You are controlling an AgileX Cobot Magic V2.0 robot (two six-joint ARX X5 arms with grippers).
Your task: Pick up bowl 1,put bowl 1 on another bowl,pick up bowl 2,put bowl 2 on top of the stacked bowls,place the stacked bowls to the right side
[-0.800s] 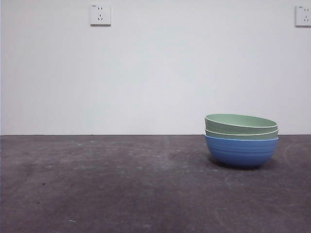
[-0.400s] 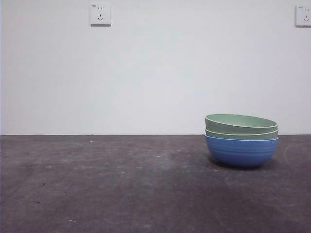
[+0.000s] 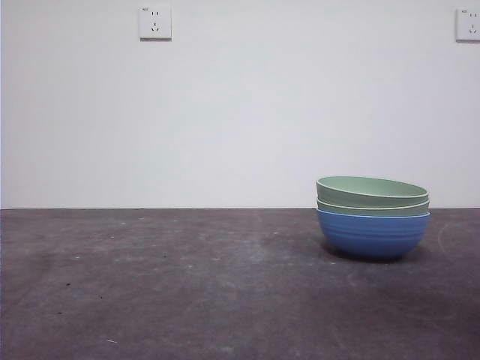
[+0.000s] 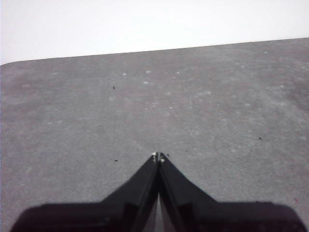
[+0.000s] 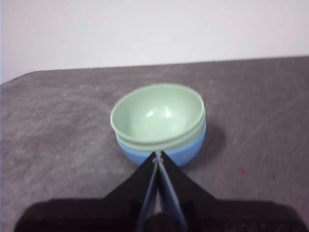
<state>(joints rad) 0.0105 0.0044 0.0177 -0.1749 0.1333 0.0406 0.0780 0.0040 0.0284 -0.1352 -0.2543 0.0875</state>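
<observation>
Bare test room, lab-like, not a home. My desk (image 3: 187, 285) is a dark grey worn surface, scuffed and flecked with pale specks, running to a plain white wall (image 3: 240, 120). Two white wall sockets (image 3: 154, 22) sit high on that wall, one toward each upper corner. No furnishings, no decoration; only bare surface ahead of my left fingers (image 4: 145, 181).

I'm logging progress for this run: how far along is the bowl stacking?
It looks finished. The stacked bowls stand on the table's right side in the front view: two green bowls nested in the blue bowl. Nothing is in hand: the right gripper is shut near the stack, the left gripper shut over bare table. Nothing seems left.
</observation>
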